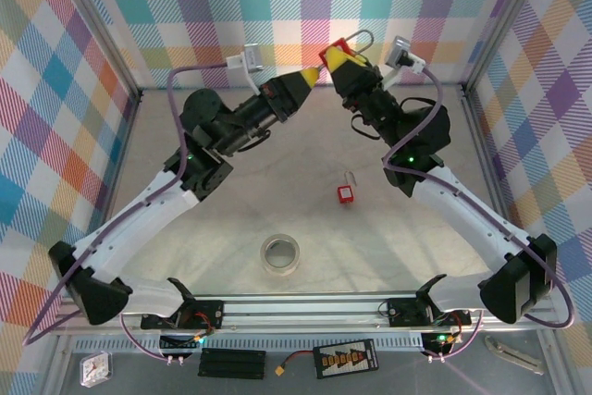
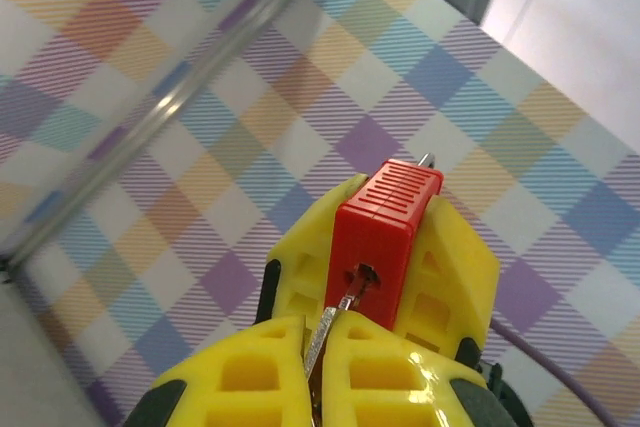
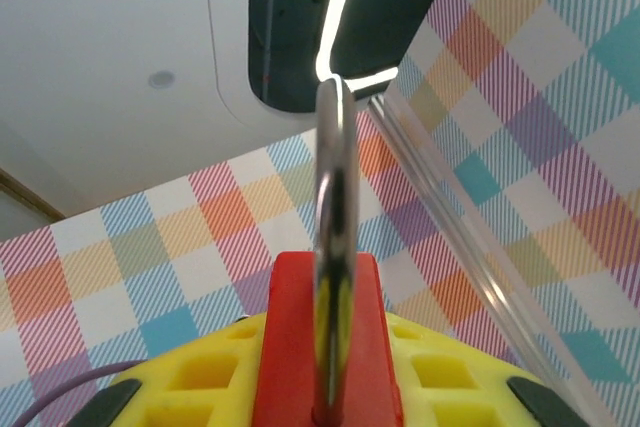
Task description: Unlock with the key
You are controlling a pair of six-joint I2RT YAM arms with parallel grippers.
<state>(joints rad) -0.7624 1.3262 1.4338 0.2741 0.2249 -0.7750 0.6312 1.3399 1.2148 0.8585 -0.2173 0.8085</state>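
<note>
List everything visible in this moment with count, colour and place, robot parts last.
padlock: one, red body, silver shackle, held up near the back wall
key: one, silver, tip at the padlock's keyhole
tape roll: one, pale, flat on the table, front centre
small red block: one, red with a white part, mid-table; what it is I cannot tell
black boxes: two, one yellow-labelled, on the ledge before the arm bases
table: one, grey, plaid walls around
left gripper: one, yellow fingers, shut on the key
right gripper: one, yellow fingers, shut on the padlock
</note>
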